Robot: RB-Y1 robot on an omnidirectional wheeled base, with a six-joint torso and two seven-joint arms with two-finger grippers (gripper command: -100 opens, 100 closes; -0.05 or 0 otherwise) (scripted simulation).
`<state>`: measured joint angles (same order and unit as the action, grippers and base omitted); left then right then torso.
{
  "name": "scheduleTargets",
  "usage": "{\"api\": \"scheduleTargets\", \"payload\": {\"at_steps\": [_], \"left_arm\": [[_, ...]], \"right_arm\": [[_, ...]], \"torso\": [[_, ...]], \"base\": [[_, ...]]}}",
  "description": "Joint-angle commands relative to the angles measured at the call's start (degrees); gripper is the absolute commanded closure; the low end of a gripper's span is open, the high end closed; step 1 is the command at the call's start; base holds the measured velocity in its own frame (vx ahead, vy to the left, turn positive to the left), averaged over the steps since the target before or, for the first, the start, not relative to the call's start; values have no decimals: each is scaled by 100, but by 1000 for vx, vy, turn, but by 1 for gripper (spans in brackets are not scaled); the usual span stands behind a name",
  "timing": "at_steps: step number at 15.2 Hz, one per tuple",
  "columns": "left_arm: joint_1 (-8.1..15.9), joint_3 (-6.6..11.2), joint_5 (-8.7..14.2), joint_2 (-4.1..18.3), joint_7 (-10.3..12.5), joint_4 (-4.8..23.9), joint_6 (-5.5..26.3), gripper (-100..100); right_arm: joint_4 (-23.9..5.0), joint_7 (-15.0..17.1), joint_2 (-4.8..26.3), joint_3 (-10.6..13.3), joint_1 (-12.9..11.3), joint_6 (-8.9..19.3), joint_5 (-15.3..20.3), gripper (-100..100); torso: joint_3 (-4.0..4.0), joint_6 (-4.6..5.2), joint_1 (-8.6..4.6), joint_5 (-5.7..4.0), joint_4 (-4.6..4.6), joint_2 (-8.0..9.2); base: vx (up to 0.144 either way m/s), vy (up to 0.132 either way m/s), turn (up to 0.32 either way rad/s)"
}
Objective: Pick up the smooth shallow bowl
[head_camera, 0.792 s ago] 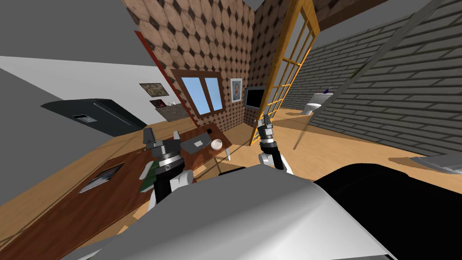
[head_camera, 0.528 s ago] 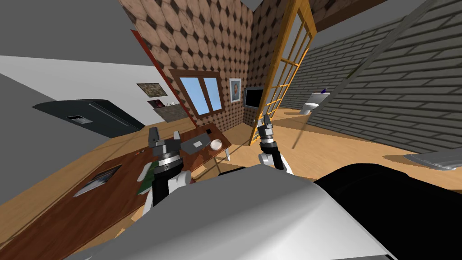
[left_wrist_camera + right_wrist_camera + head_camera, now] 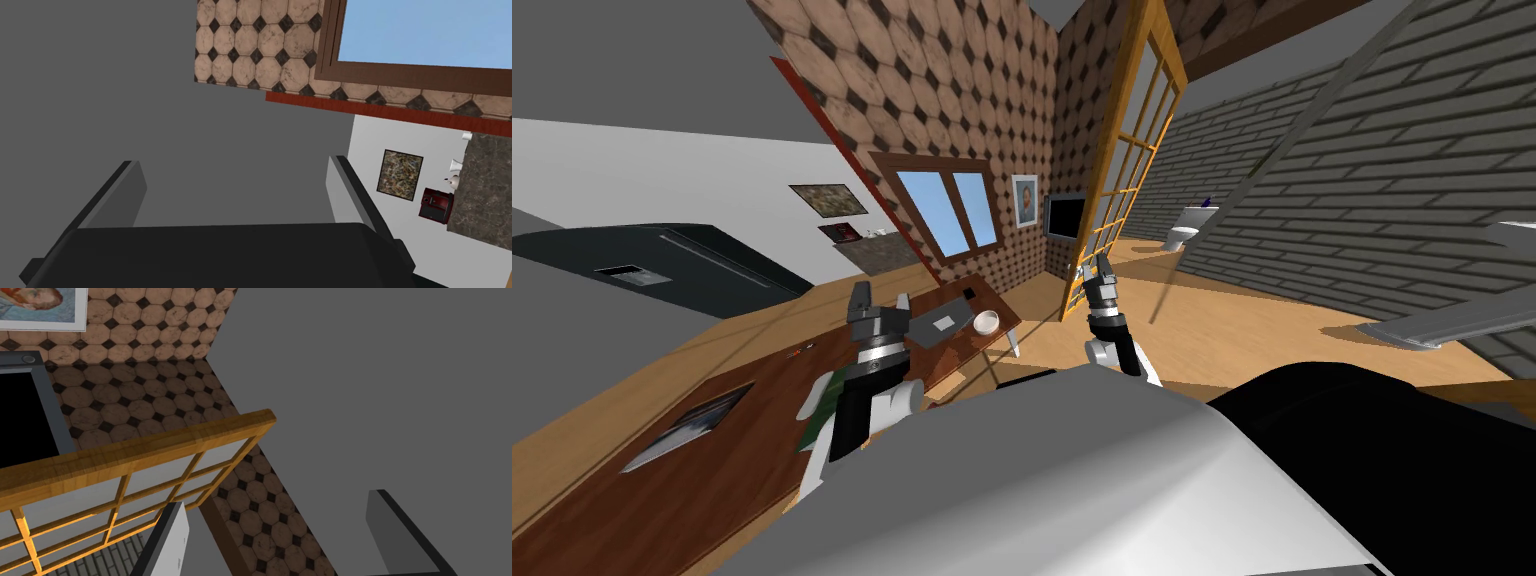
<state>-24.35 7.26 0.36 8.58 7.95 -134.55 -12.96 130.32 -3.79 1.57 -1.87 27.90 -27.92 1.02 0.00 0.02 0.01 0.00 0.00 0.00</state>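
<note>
- The robot's left gripper [image 3: 881,298] hung above the long dark-brown wooden table [image 3: 712,480], its two blade fingers spread wide and holding nothing.
- The right gripper [image 3: 1102,268] stood raised over the light wooden floor [image 3: 1212,330] off the table's far end, fingers likewise parted and empty.
- The small white shallow bowl [image 3: 986,321] sat upright near the table's far corner, just beside a flat grey slab [image 3: 940,324], beyond the left gripper and apart from it.
- Behind it, a brown-framed window [image 3: 947,208] showed blue.

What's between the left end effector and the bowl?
Head view: a flat grey slab lies on the brown table between the left end effector and the white bowl.
</note>
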Motion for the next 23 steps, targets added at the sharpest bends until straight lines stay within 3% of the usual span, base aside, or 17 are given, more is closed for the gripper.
{"api": "scheduleTargets", "payload": {"at_steps": [1, 2, 3, 5, 6, 8, 11, 16, 17, 19, 20, 23], "left_arm": [[39, 119, 111, 80, -81, 46, 286, -100], [39, 119, 111, 80, -81, 46, 350, -100], [73, 228, 208, 126, -133, 79, 490, -100], [73, 228, 208, 126, -133, 79, 620, -100], [108, 343, 311, 161, -187, 116, 829, -100], [108, 343, 311, 161, -187, 116, 910, -100], [175, 591, 533, 201, -299, 206, 1385, -100], [205, 721, 651, 211, -356, 258, 1884, -100], [233, 855, 772, 215, -412, 315, 2061, -100], [233, 855, 772, 215, -412, 315, 2238, -100], [257, 991, 896, 216, -467, 377, 2424, -100], [257, 991, 896, 216, -467, 377, 2602, -100]], "right_arm": [[0, 0, 0, 0, 0, 0, 0, 0], [0, 0, 0, 0, 0, 0, 0, 0], [0, 0, 0, 0, 0, 0, 0, 0], [0, 0, 0, 0, 0, 0, 0, 0], [0, 0, 0, 0, 0, 0, 0, 0], [0, 0, 0, 0, 0, 0, 0, 0], [0, 0, 0, 0, 0, 0, 0, 0], [0, 0, 0, 0, 0, 0, 0, 0], [0, 0, 0, 0, 0, 0, 0, 0], [0, 0, 0, 0, 0, 0, 0, 0], [0, 0, 0, 0, 0, 0, 0, 0], [0, 0, 0, 0, 1, 0, 0, 0]], "torso": [[0, 0, 0, 0, 0, 0], [0, 1, -1, 0, 0, 0], [0, 0, -1, 0, 0, -1], [-1, 0, -2, 0, 0, -2], [-1, -2, -1, 0, 0, -2], [-2, 0, -2, 0, -1, -3], [-2, 0, -3, -1, -1, -3], [-3, 0, -3, -1, -1, -5], [-3, -1, -3, -1, -1, -5], [-3, 0, -4, -1, -1, -5], [-3, -2, -3, -1, -1, -5], [-4, -1, -3, -1, -1, -6]], "base": [[2, -4, -148], [2, -3, -115], [2, -6, -136], [3, -4, -73], [5, -7, -119], [4, -4, -82], [7, -8, -136], [10, -7, -108], [11, -13, -148], [11, -7, -104], [18, -9, -134], [11, -6, -68]]}}
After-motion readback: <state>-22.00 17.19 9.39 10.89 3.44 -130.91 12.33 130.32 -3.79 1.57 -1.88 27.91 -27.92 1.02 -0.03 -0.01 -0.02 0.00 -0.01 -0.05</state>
